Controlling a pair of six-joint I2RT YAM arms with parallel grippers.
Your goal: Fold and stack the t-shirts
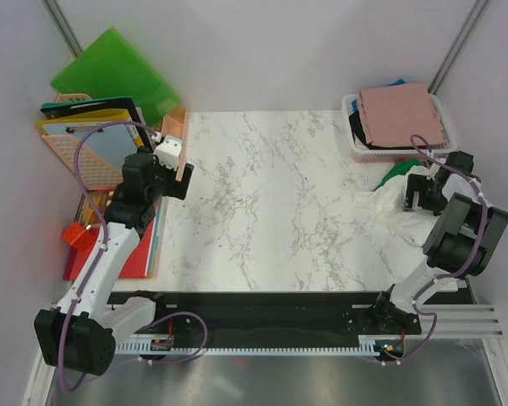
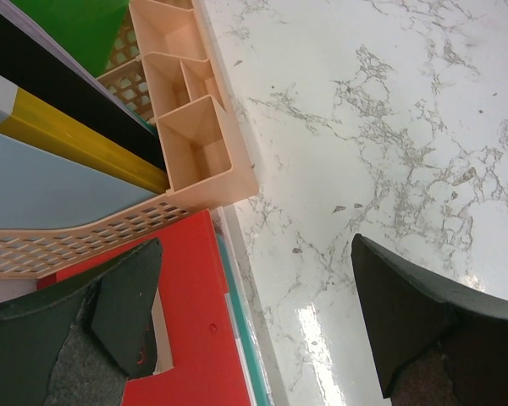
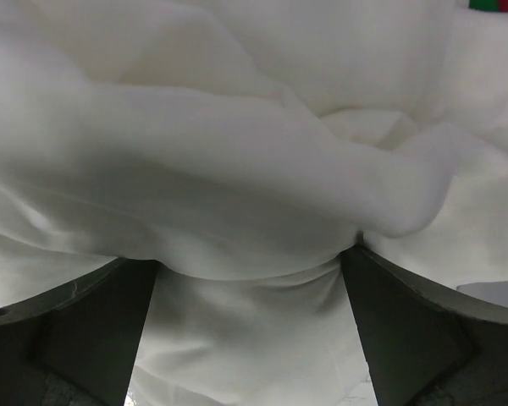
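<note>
right pincer (image 3: 252, 254) is spread wide; white t-shirt (image 3: 237, 144) is bunched directly in front, cloth bulged in between the jaws, not pinched. left pincer (image 2: 256, 241) is spread too, marble surface (image 2: 389, 127) seen beneath. pink t-shirt (image 1: 404, 114) is stacked in basket (image 1: 349, 106) beyond right pincer.

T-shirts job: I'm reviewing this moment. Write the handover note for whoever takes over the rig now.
Left gripper: open, empty, over the left edge of the table, beside the red folder and peach tray.
Right gripper: open, low on the crumpled white t-shirt, cloth bunched between its fingers, not clamped.
Green t-shirt peeks out beside the white one, near the basket; pink t-shirt tops the pile in it.
Done: pink t-shirt folded, on the pile in the basket.
Left: spread, fold and stack each remaining shirt.
</note>
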